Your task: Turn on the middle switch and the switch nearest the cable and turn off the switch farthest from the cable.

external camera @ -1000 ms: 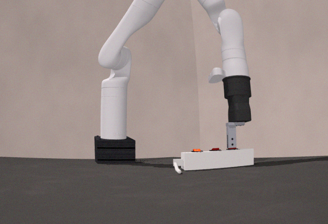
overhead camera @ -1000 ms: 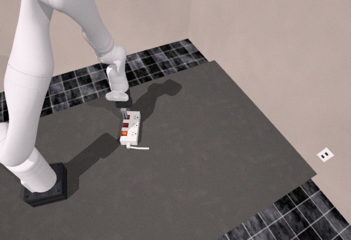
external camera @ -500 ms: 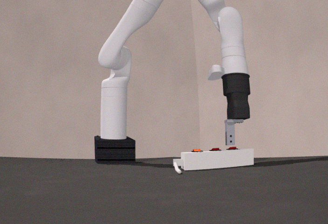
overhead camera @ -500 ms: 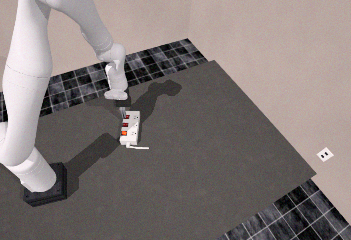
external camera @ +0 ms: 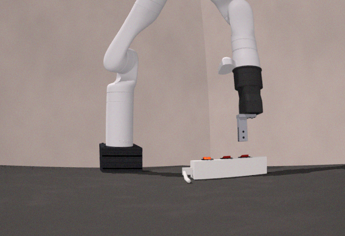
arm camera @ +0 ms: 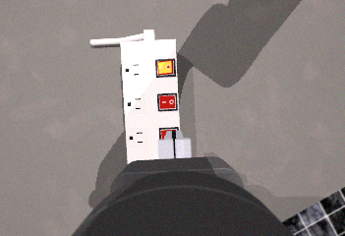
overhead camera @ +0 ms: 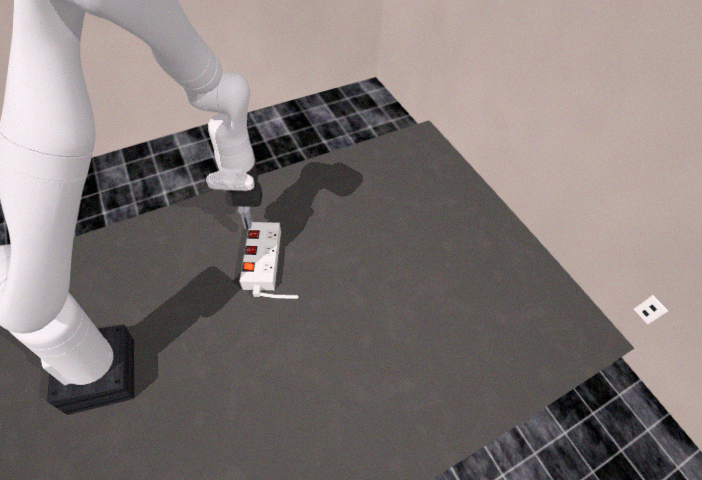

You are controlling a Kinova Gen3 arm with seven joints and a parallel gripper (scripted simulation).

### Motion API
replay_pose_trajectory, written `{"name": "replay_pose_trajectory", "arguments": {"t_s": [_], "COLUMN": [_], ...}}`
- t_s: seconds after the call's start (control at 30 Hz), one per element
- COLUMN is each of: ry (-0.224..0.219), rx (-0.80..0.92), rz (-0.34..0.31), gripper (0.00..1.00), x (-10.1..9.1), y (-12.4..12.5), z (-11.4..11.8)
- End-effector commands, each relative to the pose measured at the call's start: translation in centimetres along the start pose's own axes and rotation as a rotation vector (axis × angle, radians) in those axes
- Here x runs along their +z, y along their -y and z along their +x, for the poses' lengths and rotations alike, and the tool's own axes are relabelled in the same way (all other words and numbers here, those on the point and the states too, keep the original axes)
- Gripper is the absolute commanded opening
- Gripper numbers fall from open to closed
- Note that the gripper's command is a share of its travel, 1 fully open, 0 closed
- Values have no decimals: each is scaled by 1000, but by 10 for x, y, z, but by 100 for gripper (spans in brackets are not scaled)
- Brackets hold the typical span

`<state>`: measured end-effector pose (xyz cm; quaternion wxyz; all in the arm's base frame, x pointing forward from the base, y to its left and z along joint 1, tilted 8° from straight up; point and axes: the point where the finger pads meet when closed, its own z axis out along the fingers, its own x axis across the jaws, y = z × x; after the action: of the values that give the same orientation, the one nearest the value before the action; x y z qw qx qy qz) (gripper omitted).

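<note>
A white power strip [overhead camera: 270, 260] [external camera: 228, 167] [arm camera: 141, 105] lies flat on the dark table [overhead camera: 391, 294], right way up, with a short white cable stub [overhead camera: 275, 294] [external camera: 186, 177] [arm camera: 116, 40] at one end. The switch nearest the cable [overhead camera: 247, 266] [external camera: 206, 158] [arm camera: 165, 67] glows bright orange. The middle switch [overhead camera: 251, 249] [external camera: 226, 157] [arm camera: 167, 102] is dark red. The switch farthest from the cable [overhead camera: 253, 233] [external camera: 244, 156] [arm camera: 166, 133] is dark red and partly hidden by my fingers in the wrist view. My gripper [overhead camera: 244, 217] [external camera: 242, 139] [arm camera: 174, 140] is shut and empty, hanging a short way above the farthest switch.
The robot base [overhead camera: 94, 367] [external camera: 120, 157] stands on the table at the near left. The table edge meets a tiled floor [overhead camera: 153, 164]. A wall socket [overhead camera: 650, 309] sits on the right wall.
</note>
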<state>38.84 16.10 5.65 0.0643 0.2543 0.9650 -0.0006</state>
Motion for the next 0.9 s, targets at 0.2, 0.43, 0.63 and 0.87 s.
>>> {"name": "replay_pose_trajectory", "arguments": {"t_s": [0.2,0.43,0.63,0.87], "ry": [3,3,3,3], "rx": [1,1,1,1], "rz": [-4,-4,-4,-4], "gripper": [0,0,0,0], "x": [-2,-2,-5,-16], "y": [-1,-1,9,46], "z": [-1,-1,-4,-12]}}
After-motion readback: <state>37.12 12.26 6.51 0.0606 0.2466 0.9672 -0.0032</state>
